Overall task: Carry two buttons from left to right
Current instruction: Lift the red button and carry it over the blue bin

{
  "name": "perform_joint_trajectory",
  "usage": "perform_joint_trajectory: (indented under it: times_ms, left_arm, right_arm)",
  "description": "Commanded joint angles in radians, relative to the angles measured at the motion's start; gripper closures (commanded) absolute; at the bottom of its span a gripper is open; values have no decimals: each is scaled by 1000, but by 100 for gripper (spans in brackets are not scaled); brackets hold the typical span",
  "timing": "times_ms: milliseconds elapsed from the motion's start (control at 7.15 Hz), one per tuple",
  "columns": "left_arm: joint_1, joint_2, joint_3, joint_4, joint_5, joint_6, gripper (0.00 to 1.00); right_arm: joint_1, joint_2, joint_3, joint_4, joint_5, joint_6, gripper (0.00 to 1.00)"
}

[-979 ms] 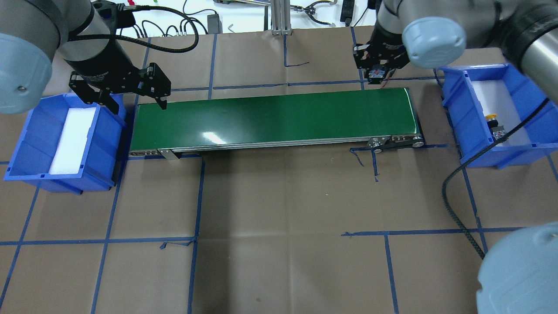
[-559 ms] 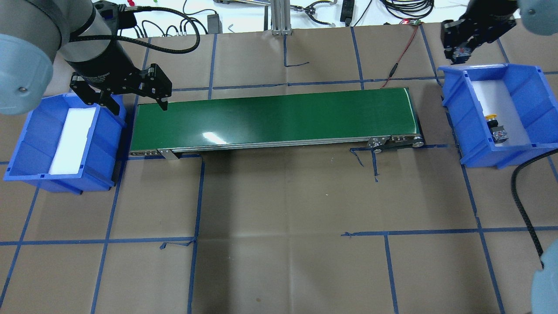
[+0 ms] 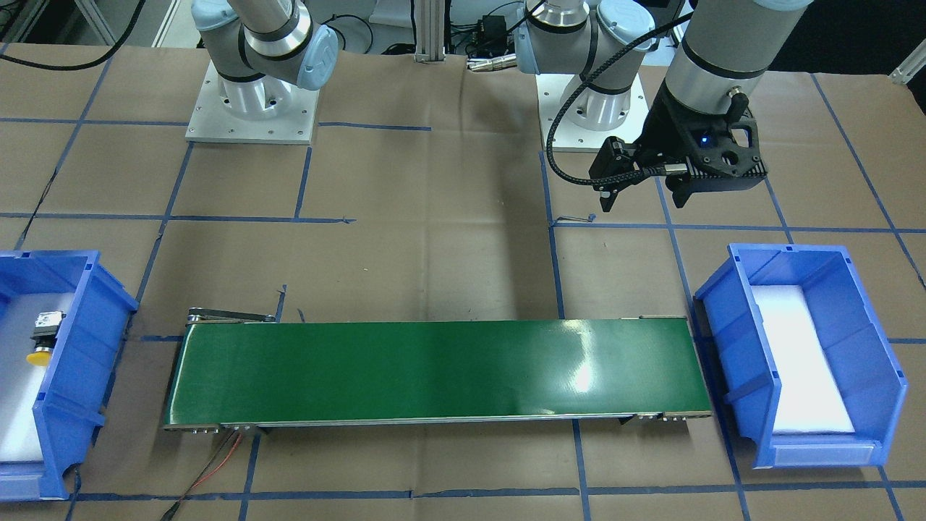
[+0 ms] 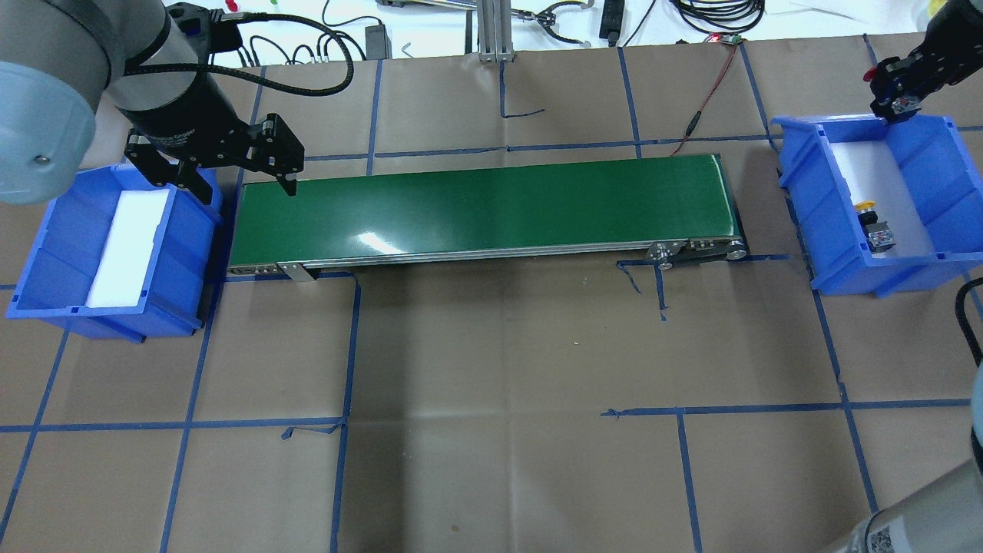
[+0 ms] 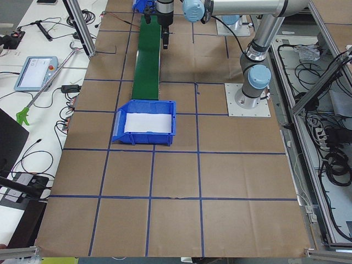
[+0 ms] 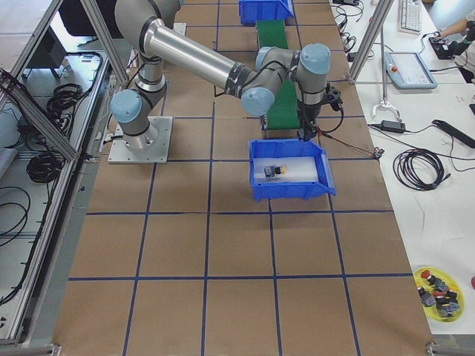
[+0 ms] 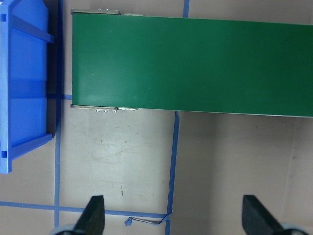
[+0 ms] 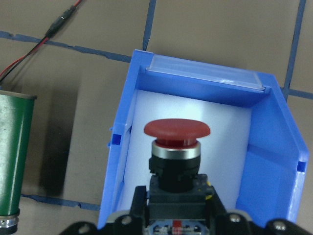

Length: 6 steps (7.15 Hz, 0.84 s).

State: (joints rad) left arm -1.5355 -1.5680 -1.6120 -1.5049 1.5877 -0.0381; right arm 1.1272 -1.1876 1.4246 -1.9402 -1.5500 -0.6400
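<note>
The red button (image 8: pixel 176 129) is on its side in my right gripper (image 8: pixel 177 205), which is shut on its black body. It hangs over the far end of the blue right bin (image 8: pixel 274 161), above the white liner. In the overhead view, the right gripper (image 4: pixel 895 106) is at that bin's (image 4: pixel 799 200) back rim. The yellow button (image 4: pixel 868 207) lies on its side inside the bin, also visible from the front (image 3: pixel 40 340). My left gripper (image 4: pixel 246 186) is open and holds nothing, hovering between the left bin (image 4: pixel 177 253) and the belt's left end.
A green conveyor belt (image 4: pixel 484 207) runs between the two bins. A red-black wire (image 4: pixel 703 92) lies beyond its right end. The left bin (image 3: pixel 731 340) holds only a white liner. A yellow dish of spare buttons (image 6: pixel 438 289) sits off the table.
My right gripper has carried the red button rightward from beyond the belt's right end to the far end of the right bin. The left arm has stayed where it was.
</note>
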Motion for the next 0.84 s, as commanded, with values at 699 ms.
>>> perform_joint_trajectory:
  times_ms: [699]
  left_arm:
    - [0, 0, 1, 2, -2, 4, 0]
  right_arm:
    - [-30, 186, 10, -107, 10, 37, 94]
